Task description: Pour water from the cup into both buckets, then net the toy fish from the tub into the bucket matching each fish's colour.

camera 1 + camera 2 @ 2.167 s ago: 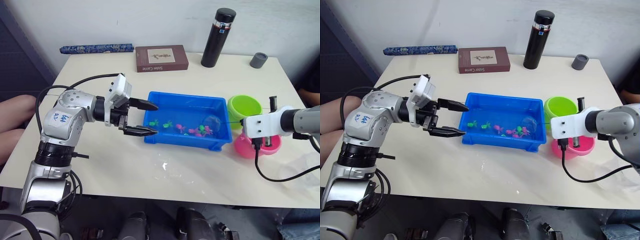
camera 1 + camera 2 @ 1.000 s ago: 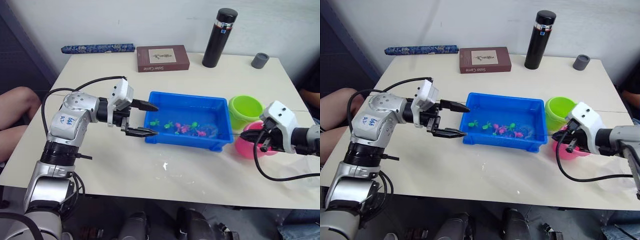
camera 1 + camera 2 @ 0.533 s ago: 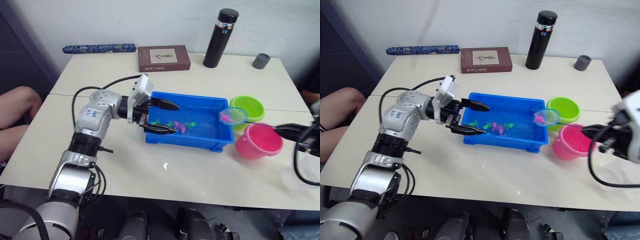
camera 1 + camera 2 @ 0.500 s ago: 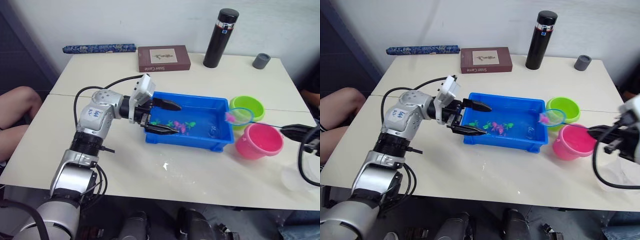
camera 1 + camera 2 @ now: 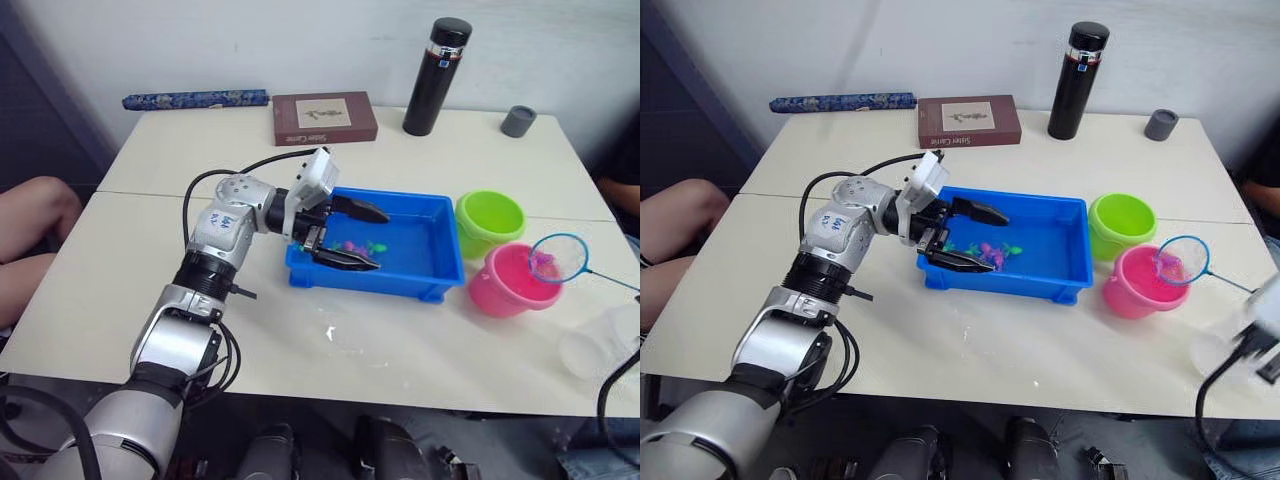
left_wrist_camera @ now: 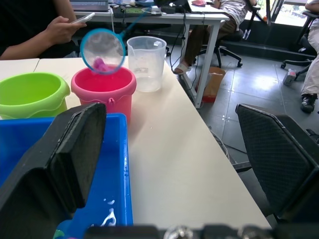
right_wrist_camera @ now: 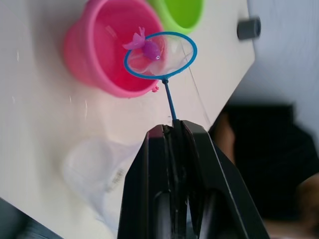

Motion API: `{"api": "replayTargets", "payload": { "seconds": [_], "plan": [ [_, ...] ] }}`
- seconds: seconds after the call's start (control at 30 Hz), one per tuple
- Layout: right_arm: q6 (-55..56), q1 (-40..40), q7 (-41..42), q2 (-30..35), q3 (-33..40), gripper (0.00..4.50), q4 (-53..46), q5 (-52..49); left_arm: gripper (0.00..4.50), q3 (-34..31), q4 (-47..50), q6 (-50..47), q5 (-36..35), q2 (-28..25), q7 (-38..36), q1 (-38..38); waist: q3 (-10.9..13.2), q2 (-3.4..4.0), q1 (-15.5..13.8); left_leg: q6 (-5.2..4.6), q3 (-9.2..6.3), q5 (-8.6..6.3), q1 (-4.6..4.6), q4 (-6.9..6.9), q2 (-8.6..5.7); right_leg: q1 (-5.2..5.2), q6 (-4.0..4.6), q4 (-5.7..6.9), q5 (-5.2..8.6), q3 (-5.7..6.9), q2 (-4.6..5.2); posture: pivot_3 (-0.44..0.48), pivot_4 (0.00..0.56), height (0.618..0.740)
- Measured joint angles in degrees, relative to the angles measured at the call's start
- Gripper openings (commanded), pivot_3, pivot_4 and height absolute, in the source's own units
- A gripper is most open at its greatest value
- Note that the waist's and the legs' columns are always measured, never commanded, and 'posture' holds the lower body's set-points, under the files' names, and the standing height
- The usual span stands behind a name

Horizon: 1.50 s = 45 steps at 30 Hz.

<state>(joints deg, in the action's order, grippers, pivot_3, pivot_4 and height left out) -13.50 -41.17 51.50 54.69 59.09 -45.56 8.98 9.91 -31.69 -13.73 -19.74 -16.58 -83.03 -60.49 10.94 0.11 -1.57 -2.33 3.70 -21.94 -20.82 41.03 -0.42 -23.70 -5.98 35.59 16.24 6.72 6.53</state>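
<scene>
Right gripper [image 7: 175, 130], fingers clamping the net [image 5: 558, 257], is now holding its pink fish [image 7: 145, 47] over the pink bucket [image 5: 508, 283] at frame right, clear of the tub [image 5: 420, 262]; left gripper [image 5: 362, 238] is gaping empty at the tub's left end.

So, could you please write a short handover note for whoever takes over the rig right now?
Right gripper: shut on the thin handle of the blue-rimmed hoop net, which hangs over the bright pink plastic bucket with one pink toy fish inside.
Left gripper: open, fingers over the left end of the shallow blue rectangular tub, holding nothing.
Lime green bucket stands behind the pink one; the clear plastic measuring cup is on the table to their right.
Still to do: tip this fish into the pink bucket, then net the green and pink fish remaining in the tub.
</scene>
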Motion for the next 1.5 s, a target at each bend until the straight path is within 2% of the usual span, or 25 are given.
{"api": "replayTargets", "payload": {
  "seconds": [0.17, 0.33, 0.63, 0.93, 1.03, 1.17, 1.3, 1.43, 1.5],
  "plan": [
    [24.7, -2.4, -7.3, -1.7, -0.4, 0.00, 8.6, 14.0, 4.47, -0.1, -0.5, 0.1, 0.1, 0.2, 0.0, 0.0, 0.0, -0.01, 0.0, 0.00, 0.03, 0.00, 0.15, -0.06, 0.02, 0.13, -0.04, -0.08, -0.02, -0.09, -0.02, 0.000, 0.150, 0.740],
    [32.2, 2.2, -12.7, -2.4, -0.2, 0.00, 12.5, 19.2, 4.47, -0.1, -0.5, 0.2, 0.1, 0.2, 0.0, 0.0, 0.0, 0.00, 0.1, 0.00, 0.07, 0.00, 0.28, -0.10, 0.07, 0.19, -0.01, -0.06, -0.01, -0.27, -0.06, 0.000, 0.150, 0.740],
    [40.8, 0.9, -10.2, -2.8, -0.2, 0.00, 16.0, 18.8, 4.47, -0.1, -0.4, 0.1, 1.0, -0.4, 0.3, 0.0, 0.0, 0.00, 0.1, 0.00, 0.07, 0.00, 0.28, -0.11, 0.06, 0.24, 0.00, -0.11, 0.00, -0.43, -0.06, 0.000, 0.150, 0.740],
    [41.0, 4.8, -9.2, -2.6, -0.2, 0.00, 18.5, 18.2, 4.47, -0.3, -0.5, 0.7, 1.7, -0.4, 0.7, 0.0, 0.0, 0.00, 0.1, -0.01, 0.11, 0.00, 0.34, -0.11, 0.06, 0.24, 0.02, -0.06, 0.01, -0.49, -0.05, 0.000, 0.150, 0.740],
    [42.4, 2.9, -7.3, -2.6, -1.7, 0.00, 18.2, 16.8, 4.47, -0.5, -0.7, 0.9, 1.9, -0.4, 0.9, 0.0, 0.0, -0.01, 0.0, -0.02, 0.04, 0.00, 0.32, -0.12, 0.07, 0.27, 0.02, -0.10, 0.01, -0.50, -0.06, 0.000, 0.150, 0.740],
    [40.7, 8.4, -9.4, -2.5, -1.5, 0.00, 19.0, 19.2, 4.47, -0.5, -0.8, 1.4, 1.9, -0.1, 0.9, 0.0, 0.0, 0.00, 0.1, -0.04, 0.10, -0.01, 0.35, -0.08, 0.05, 0.26, 0.01, -0.04, 0.00, -0.49, -0.03, 0.000, 0.150, 0.740],
    [38.8, 10.6, -9.0, -1.6, -0.7, 0.00, 18.9, 18.2, 4.47, -0.5, -1.2, 1.9, 2.0, -0.1, 0.9, -0.1, 0.0, 0.00, 0.1, -0.03, 0.06, -0.01, 0.35, -0.12, 0.10, 0.26, 0.04, -0.04, 0.02, -0.51, -0.08, 0.000, 0.150, 0.740],
    [29.2, 13.9, -5.9, -3.5, -3.1, 0.00, 15.2, 7.4, 4.47, -0.5, -2.9, 2.0, 2.5, -0.5, 0.9, -0.2, 0.0, -0.01, 0.1, -0.04, 0.06, -0.01, 0.33, -0.06, 0.08, 0.27, 0.03, -0.04, 0.01, -0.40, -0.06, 0.000, 0.150, 0.740],
    [13.4, 18.4, -4.2, -4.9, -8.1, 0.00, 8.4, -6.6, 4.47, -0.3, -2.8, 2.0, 3.8, -1.8, 1.1, 0.0, 0.0, 0.00, 0.2, -0.04, 0.02, -0.01, 0.33, -0.02, 0.10, 0.25, 0.04, 0.01, 0.00, -0.41, -0.05, 0.000, 0.150, 0.740]
  ]
}}
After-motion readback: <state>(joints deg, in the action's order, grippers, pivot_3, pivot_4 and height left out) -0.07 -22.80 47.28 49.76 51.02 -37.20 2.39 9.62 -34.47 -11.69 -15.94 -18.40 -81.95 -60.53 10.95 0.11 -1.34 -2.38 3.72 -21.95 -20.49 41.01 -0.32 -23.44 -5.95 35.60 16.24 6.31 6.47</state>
